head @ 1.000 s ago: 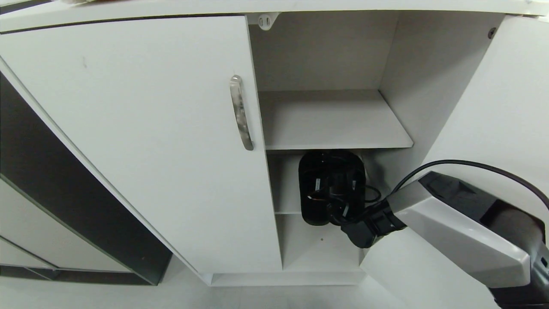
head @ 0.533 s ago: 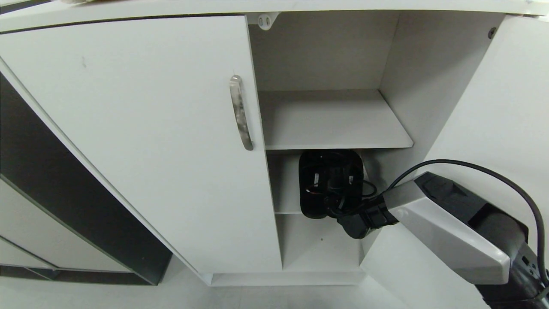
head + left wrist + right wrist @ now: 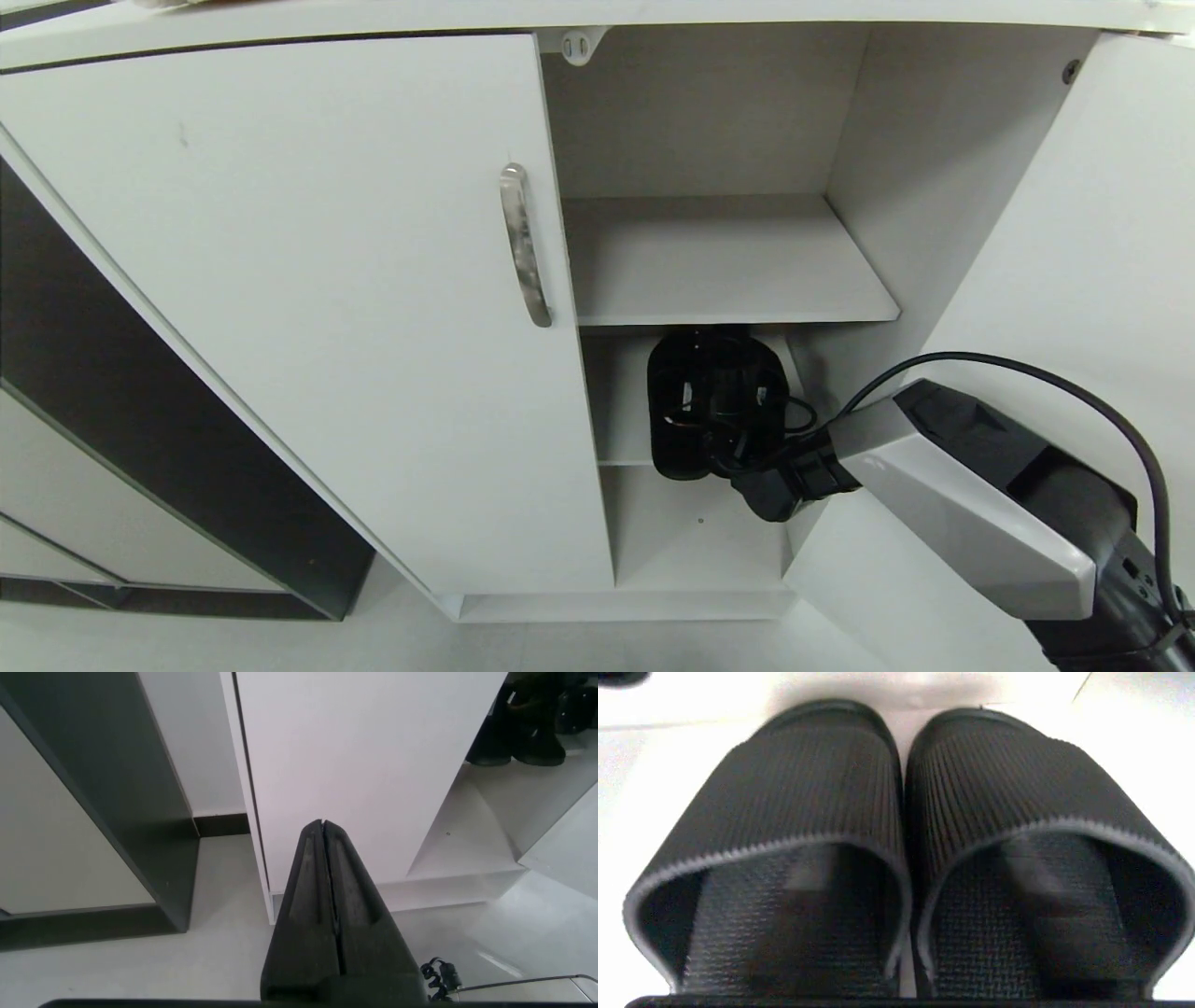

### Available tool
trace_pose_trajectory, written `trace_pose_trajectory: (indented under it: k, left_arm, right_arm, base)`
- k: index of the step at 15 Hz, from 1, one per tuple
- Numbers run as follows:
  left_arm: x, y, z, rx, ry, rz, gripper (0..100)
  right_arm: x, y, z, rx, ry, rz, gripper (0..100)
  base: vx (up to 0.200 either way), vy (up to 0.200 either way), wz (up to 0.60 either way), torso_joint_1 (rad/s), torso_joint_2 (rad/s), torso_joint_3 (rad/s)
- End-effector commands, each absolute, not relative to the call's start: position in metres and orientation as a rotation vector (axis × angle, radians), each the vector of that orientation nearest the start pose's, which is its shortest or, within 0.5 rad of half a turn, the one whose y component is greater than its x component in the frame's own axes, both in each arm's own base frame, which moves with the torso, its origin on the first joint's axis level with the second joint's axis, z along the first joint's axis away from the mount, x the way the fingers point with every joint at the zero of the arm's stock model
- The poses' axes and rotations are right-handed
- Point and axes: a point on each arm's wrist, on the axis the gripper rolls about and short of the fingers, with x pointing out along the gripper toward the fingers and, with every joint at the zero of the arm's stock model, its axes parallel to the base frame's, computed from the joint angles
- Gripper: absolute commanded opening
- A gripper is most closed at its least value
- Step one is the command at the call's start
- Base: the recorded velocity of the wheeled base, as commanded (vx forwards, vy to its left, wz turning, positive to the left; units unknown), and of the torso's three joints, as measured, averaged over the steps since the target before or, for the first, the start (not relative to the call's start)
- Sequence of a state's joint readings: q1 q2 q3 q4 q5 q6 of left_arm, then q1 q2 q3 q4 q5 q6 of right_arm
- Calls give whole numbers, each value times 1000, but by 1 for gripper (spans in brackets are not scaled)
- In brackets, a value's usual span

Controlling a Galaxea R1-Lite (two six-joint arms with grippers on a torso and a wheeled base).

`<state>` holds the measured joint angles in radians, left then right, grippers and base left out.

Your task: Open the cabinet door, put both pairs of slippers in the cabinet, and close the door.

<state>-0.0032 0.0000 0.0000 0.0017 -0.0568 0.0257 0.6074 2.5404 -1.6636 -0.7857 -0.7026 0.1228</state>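
right hand [image 3: 726, 415] releases black slippers [image 3: 674, 448] inside cabinet [image 3: 719, 271] | open door [image 3: 1074, 233] at their 3 o'clock | my left hand [image 3: 322, 833] clenched tight

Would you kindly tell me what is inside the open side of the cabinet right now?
A pair of black slippers, being released by the right gripper, at the middle shelf. The upper shelf hides their far ends, and the closed left door covers the other half.

Plain indoor room, home or office unclear, white cabinet [image 3: 280, 280] with metal handle [image 3: 525, 247] and shelf [image 3: 719, 266], pale smooth floor [image 3: 280, 649], dark skirting [image 3: 221, 824], grey wall panel [image 3: 140, 420]
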Motion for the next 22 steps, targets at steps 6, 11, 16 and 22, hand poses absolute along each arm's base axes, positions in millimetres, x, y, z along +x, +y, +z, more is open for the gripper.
trace_pose_trajectory:
  k: [6, 11, 16, 22]
  left_arm:
    - [-23, -1, 75, 26, 2, -60, 0]
    - [-23, -1, 75, 26, 2, -60, 0]
    - [-23, -1, 75, 26, 2, -60, 0]
    - [-23, -1, 75, 26, 2, -60, 0]
  right_arm:
    - [365, 272, 98, 61, 66, -44, 100]
    - [275, 251, 96, 11, 120, 70, 100]
    - [257, 239, 99, 3, 61, 92, 100]
    - [256, 241, 96, 0, 66, 98, 100]
  base:
    - [0, 0, 0, 0, 0, 0]
    - [0, 0, 0, 0, 0, 0]
    - [0, 0, 0, 0, 0, 0]
    - [-167, 0, 0, 1, 0, 1]
